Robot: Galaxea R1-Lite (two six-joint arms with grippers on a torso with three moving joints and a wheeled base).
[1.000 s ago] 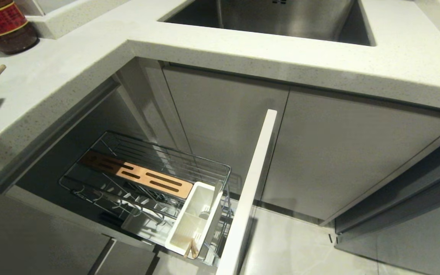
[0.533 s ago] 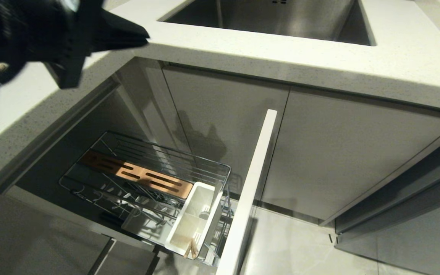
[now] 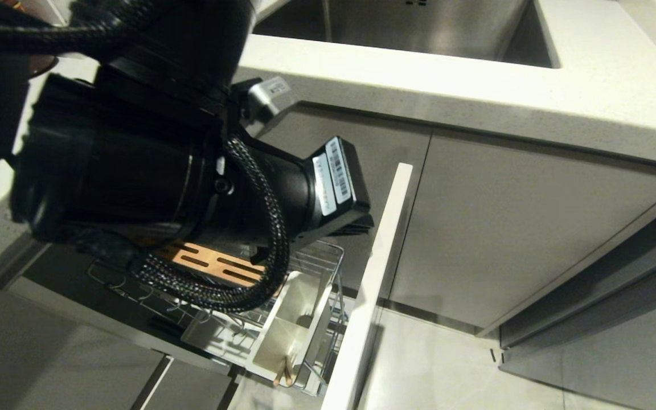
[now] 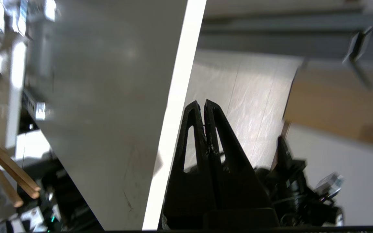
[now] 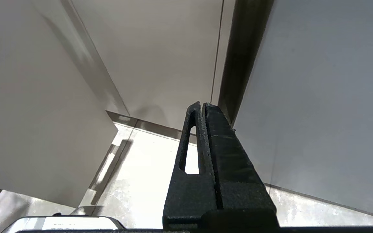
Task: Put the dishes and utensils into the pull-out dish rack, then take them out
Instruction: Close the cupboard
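Chopsticks (image 4: 8,173) show at the left edge of the left wrist view, 2 light wooden sticks lying side by side with their ends poking out. In the head view the same pair (image 3: 285,370) stands in the front compartment of the white cutlery caddy (image 3: 296,324), which sits at the front end of the pull-out dish rack (image 3: 328,267). The rack is drawn out from under the countertop (image 3: 476,97), and its slotted wooden strip (image 3: 214,265) runs along the wire basket behind the caddy. No plate, bowl or fork shows in any view.

Most of the left half of the head view is filled by the left arm (image 3: 151,159), a thick black body with a braided cable looping beneath it, hanging above the rack and hiding much of it. Its left gripper (image 4: 204,105) has both fingers pressed together with nothing between them, and it points past the edge of the white front panel (image 4: 176,106) toward the pale floor (image 4: 248,97).

Right of the panel (image 3: 382,245) stand grey cabinet doors (image 3: 504,228), with the steel sink (image 3: 419,28) set in the countertop above. The right gripper (image 5: 202,105) is likewise closed and empty, low beside cabinet fronts and floor.
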